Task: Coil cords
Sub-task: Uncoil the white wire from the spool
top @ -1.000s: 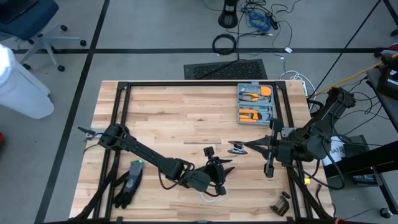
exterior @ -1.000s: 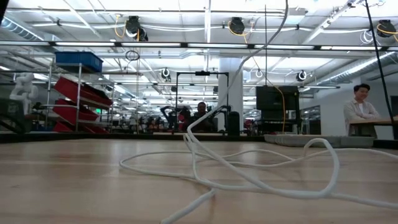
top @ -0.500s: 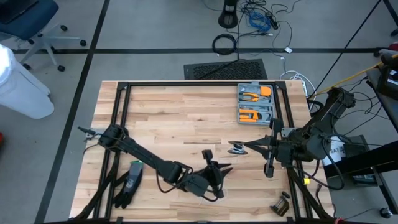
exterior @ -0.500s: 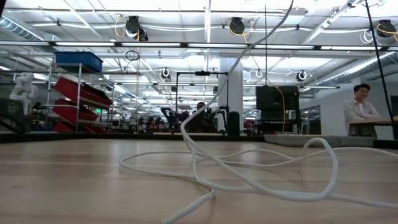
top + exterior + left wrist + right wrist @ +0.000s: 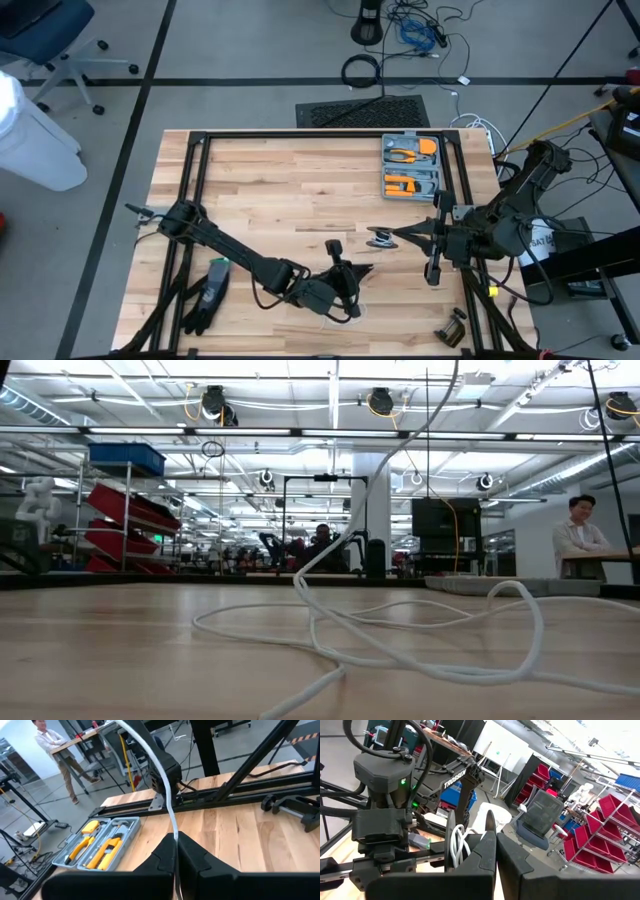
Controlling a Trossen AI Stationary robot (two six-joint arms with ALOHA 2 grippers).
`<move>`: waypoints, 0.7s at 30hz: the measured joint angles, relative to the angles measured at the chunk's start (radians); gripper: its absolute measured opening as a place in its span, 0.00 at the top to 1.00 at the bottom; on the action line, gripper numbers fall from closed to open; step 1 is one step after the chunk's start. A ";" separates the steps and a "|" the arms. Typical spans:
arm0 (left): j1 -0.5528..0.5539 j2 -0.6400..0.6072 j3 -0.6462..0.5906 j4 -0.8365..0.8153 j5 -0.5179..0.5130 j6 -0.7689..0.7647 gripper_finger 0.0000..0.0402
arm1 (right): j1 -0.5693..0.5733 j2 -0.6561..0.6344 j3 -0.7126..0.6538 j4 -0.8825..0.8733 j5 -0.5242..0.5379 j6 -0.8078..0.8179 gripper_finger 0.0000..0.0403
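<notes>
The white cord [image 5: 400,650] lies in loose loops on the wooden table near its front edge [image 5: 340,312]. One strand [image 5: 330,550] climbs off the table. My left gripper [image 5: 350,272] is well above the table's near middle and is shut on this strand [image 5: 172,815]. My right gripper [image 5: 385,238] hovers right of centre, pointing toward the table's left, shut, with a small bundle of wound cord [image 5: 378,238] at its fingertips. In the right wrist view, white loops [image 5: 458,845] sit beside the fingers. My left gripper pinches one strand of the cord [image 5: 175,839] between its two fingertips. The fingers point toward the table's right edge. From them the strand rises in a curve, and the rest trails onto the table. My right gripper has loops of cord [image 5: 456,847] against one finger [image 5: 482,852], lifted clear of the table. The fingers lie level and come from the table's right. Whether the loops are pinched or wound round the finger stays hidden.
An open grey case of orange tools [image 5: 410,165] stands at the far right. Black gloves [image 5: 205,295] lie near left and a black clamp [image 5: 452,327] near right. Black frame rails [image 5: 195,200] run along the table's sides. A person [image 5: 580,535] stands beyond the table.
My left gripper has shut and taken hold of the rising strand of cord, staying at about the same spot near the table's front middle. The lifted strand has swayed a little. The loops on the table lie as before.
</notes>
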 joint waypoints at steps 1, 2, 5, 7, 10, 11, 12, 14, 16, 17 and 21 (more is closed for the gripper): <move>0.005 0.000 0.000 0.019 0.000 -0.001 0.98 | -0.001 0.000 0.000 0.002 0.000 0.000 1.00; 0.011 0.000 0.000 0.042 0.002 -0.006 0.98 | -0.007 0.000 0.000 0.008 0.000 0.001 1.00; 0.033 -0.002 0.000 0.103 0.027 -0.028 0.98 | -0.029 0.000 0.000 0.032 0.000 0.036 1.00; 0.043 -0.002 0.000 0.127 0.047 -0.028 0.98 | -0.048 0.000 0.000 0.035 0.003 0.065 1.00; 0.048 -0.002 0.000 0.139 0.082 -0.030 0.98 | -0.085 0.012 0.000 0.038 0.008 0.099 1.00; 0.048 -0.002 0.000 0.139 0.088 -0.035 0.98 | -0.099 0.018 0.000 0.038 0.008 0.105 1.00; 0.048 -0.002 0.000 0.143 0.097 -0.040 0.98 | -0.111 0.024 0.000 0.038 0.008 0.109 1.00; 0.045 -0.002 0.000 0.163 0.132 -0.049 0.98 | -0.138 0.042 0.000 0.038 0.009 0.109 1.00; 0.038 -0.002 0.001 0.199 0.150 -0.044 0.98 | -0.159 0.059 0.000 0.037 0.010 0.109 1.00; 0.031 -0.002 0.008 0.207 0.153 -0.029 0.98 | -0.169 0.068 0.000 0.035 0.010 0.108 1.00; -0.011 -0.002 0.061 0.198 0.150 0.066 0.98 | -0.196 0.085 0.000 0.014 0.007 0.106 1.00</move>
